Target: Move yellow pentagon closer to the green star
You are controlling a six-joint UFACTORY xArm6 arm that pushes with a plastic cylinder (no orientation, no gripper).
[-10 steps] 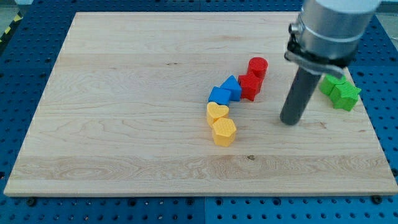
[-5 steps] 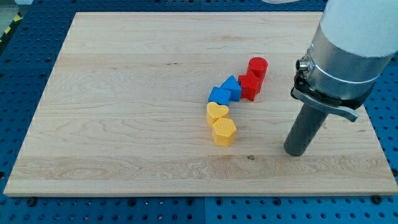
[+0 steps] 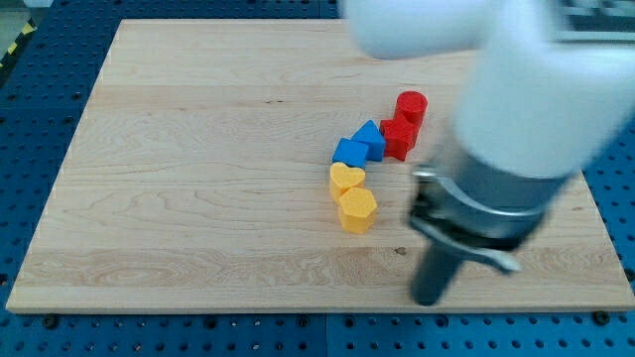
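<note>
Our rod carries no jaws; my tip (image 3: 429, 298) rests on the pale wooden board (image 3: 198, 149), below and right of the faceted yellow pentagon (image 3: 358, 210), apart from it. The arm hides the green star. A yellow heart (image 3: 346, 178) touches the pentagon's top.

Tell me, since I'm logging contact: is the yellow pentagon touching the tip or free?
Free. My tip sits toward the view's bottom right of the yellow pentagon, bare board between them.
</note>
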